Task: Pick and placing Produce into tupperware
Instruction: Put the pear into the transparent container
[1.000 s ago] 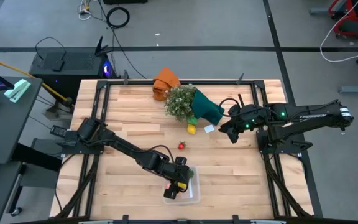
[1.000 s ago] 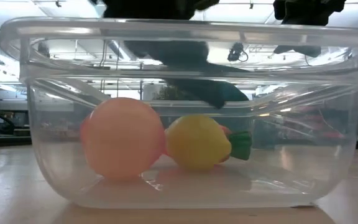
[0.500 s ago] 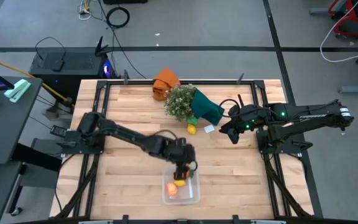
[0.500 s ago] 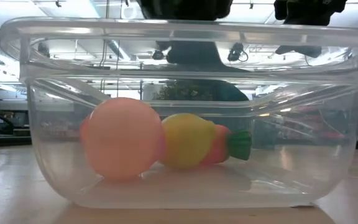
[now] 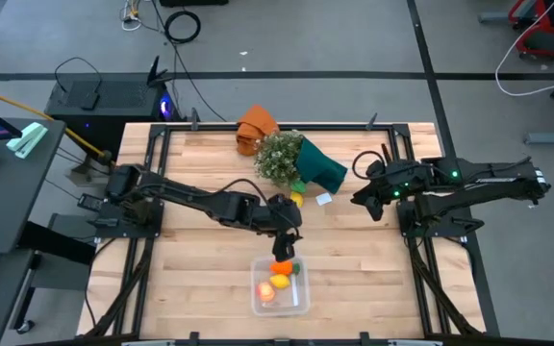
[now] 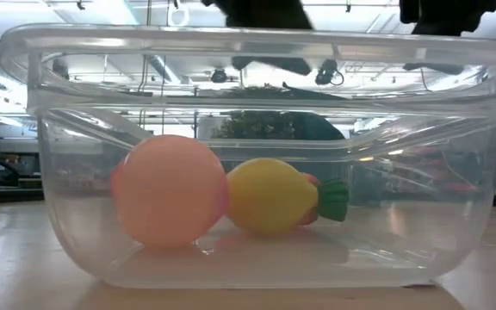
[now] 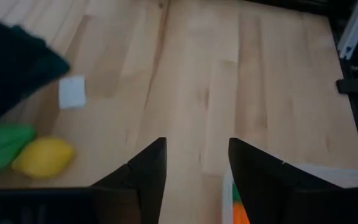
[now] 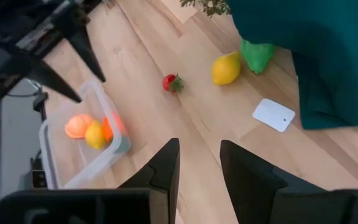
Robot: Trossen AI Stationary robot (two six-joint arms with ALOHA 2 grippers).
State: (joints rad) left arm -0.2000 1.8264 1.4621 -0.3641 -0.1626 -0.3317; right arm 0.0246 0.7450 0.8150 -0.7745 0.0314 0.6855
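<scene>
From overhead, my left gripper (image 5: 285,226) hangs empty, jaws parted, beyond the tupperware (image 5: 299,303) holding peach (image 5: 265,293), lemon (image 5: 280,282) and carrot (image 5: 283,268). Its wrist shows the loose lemon (image 7: 43,156). My right gripper (image 8: 196,163), parted and empty, waits over the table's right side.

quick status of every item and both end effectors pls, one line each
tupperware: lidless, upright on table
peach: inside tupperware
lemon in the tupperware: beside the peach
carrot: in tupperware, behind that lemon
second lemon: loose on table by the teal wrap
red berry: loose on table
left end effector: open, empty, above table near tupperware
right end effector: open, empty, waiting on the table's right side
</scene>
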